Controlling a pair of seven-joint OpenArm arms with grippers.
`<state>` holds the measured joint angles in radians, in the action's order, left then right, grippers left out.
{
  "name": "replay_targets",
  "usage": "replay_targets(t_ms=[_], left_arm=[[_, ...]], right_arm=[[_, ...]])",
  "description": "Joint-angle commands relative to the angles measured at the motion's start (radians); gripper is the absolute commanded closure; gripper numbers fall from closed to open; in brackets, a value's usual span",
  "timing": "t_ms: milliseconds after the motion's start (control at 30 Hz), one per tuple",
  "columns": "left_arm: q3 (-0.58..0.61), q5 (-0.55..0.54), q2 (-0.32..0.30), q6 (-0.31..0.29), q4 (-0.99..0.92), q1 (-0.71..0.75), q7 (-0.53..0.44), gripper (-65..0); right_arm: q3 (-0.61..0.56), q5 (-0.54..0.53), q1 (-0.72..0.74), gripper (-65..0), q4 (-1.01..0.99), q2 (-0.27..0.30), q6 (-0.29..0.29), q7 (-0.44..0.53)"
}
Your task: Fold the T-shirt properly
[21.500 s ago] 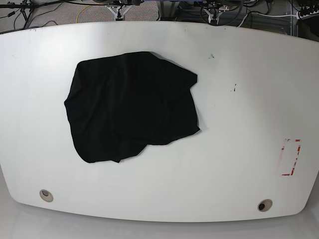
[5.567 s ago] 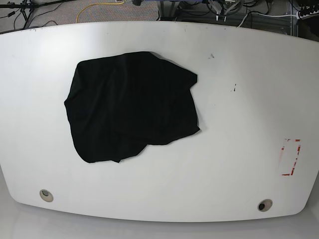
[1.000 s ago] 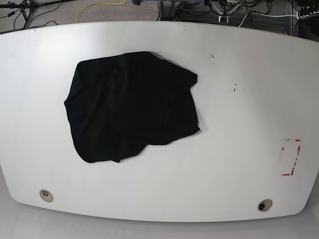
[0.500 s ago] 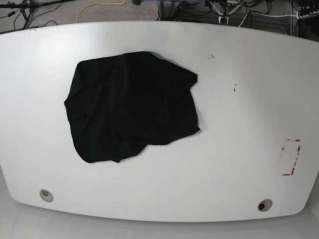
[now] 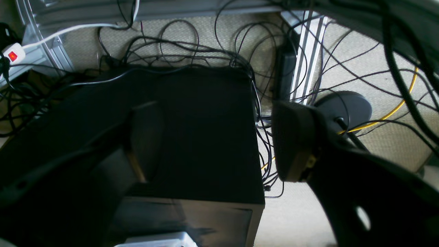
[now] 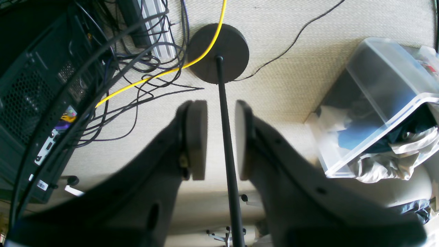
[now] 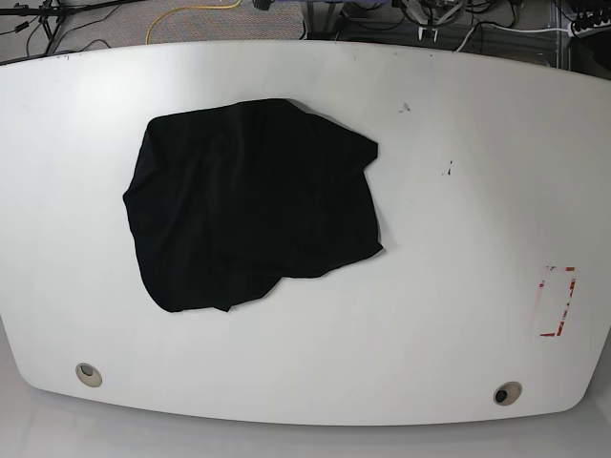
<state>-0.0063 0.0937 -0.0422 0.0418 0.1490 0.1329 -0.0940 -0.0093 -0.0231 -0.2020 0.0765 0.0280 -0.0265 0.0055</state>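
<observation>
Only the base view shows the T-shirt (image 7: 250,202), rumpled on the worktop (image 7: 458,191). Wrist views show the left hand (image 5: 212,144) spread wide, the right hand (image 6: 221,137) narrowly parted, both empty above floor cables (image 6: 137,85).

Setting I work in: robotics lab. White tabletop (image 7: 458,315); carpet strewn with cables (image 5: 192,44), computer tower (image 6: 24,96), power strip (image 5: 12,55).

floor: beige carpet (image 6: 291,79) | cables (image 5: 205,51) tangled | table (image 7: 458,315) white | clear bin (image 6: 377,92)
</observation>
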Motion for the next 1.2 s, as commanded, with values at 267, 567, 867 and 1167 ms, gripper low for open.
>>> replay_targets(t_ms=[267, 567, 867, 1167], left_arm=[[0.004, -0.001, -0.006, 0.003, 0.006, 0.009, 0.001, -45.2], [0.004, -0.003, -0.008, 0.0, 0.003, 0.006, 0.0, -45.0], [0.002, -0.003, -0.009, 0.001, 0.005, 0.004, -0.001, -45.0], [0.001, -0.002, -0.009, 0.004, 0.005, 0.003, 0.0, -45.6]], right_arm=[[0.0, 0.003, -0.013, -13.4, 0.002, 0.002, -0.006, -0.002], [0.002, 0.003, -0.011, -13.5, -0.003, 0.004, -0.002, -0.007], [0.0, 0.002, -0.012, -13.6, 0.0, 0.004, -0.001, -0.007], [0.001, 0.0, -0.01, -13.1, -0.003, 0.003, -0.004, -0.003]])
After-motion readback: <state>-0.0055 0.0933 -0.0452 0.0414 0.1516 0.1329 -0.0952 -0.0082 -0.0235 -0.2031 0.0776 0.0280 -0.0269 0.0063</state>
